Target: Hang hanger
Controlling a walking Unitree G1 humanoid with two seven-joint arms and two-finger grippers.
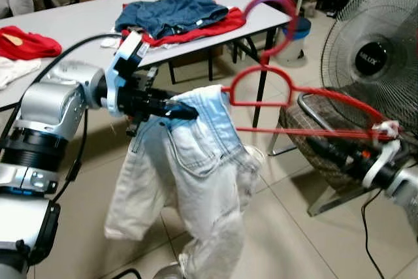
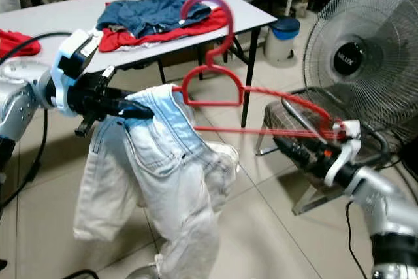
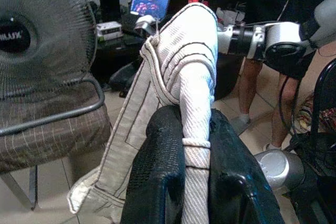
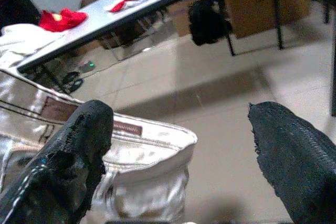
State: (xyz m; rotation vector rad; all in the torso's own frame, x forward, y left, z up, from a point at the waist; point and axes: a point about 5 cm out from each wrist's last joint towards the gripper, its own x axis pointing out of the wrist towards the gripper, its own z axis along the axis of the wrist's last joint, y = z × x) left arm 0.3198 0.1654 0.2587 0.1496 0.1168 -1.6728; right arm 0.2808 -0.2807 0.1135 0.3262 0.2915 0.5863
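My left gripper (image 1: 186, 112) is clenched on the waistband of a pair of pale jeans (image 1: 196, 174), the cloth pinched tight between my two black fingers (image 3: 157, 182). The jeans hang down from there toward the tiled floor (image 1: 294, 233). The red hanger (image 2: 261, 106) passes into the jeans at the waistband and reaches across to my right side, where its far corner lies against my right gripper (image 2: 307, 153). That gripper's fingers stand spread apart, grasping nothing. Just behind it stand a chair (image 1: 313, 135) and a fan (image 1: 372, 57). Farther back, a grey table (image 1: 85, 17) holds a heap of blue and red clothes (image 1: 179, 14). A person's legs (image 3: 262, 93) stand behind my right arm.
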